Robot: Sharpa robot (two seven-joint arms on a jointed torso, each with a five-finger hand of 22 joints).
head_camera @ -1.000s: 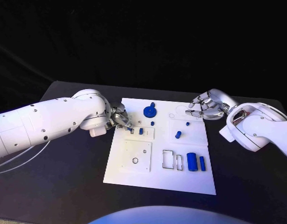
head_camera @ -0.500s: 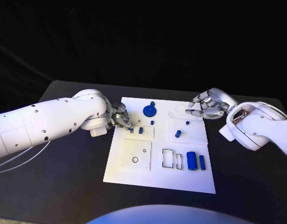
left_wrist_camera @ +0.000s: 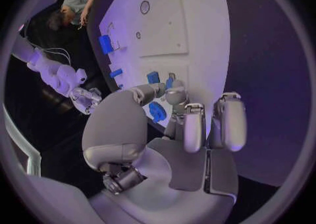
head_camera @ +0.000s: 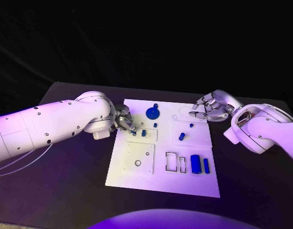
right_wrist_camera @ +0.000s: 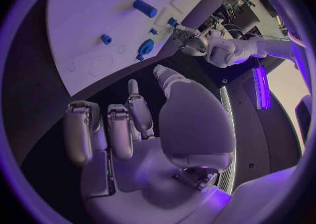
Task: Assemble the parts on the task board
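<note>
The white task board (head_camera: 136, 174) lies in the middle of the black table. My left hand (head_camera: 124, 121) is at the board's left edge. Its thumb and one fingertip (left_wrist_camera: 176, 95) pinch a small blue part (head_camera: 133, 133) (left_wrist_camera: 170, 83), right beside another small blue part (head_camera: 143, 133) (left_wrist_camera: 152, 77). A blue disc (head_camera: 152, 113) (left_wrist_camera: 157, 112) stands farther back. My right hand (head_camera: 208, 109) (right_wrist_camera: 138, 129) hovers over the board's far right corner, fingers apart with nothing in them. Small blue pegs (head_camera: 182, 136) (right_wrist_camera: 145, 8) lie on the board in front of it.
A blue cylinder (head_camera: 196, 164) and a thin blue bar (head_camera: 205, 165) lie by two rectangular slots (head_camera: 174, 162) near the board's right front. A raised white plate with a round hole (head_camera: 139, 157) sits front left. Bare black table (head_camera: 71, 191) surrounds the board.
My left hand has edged slightly toward the board with the small part at its fingertips. The right hand has barely moved.
</note>
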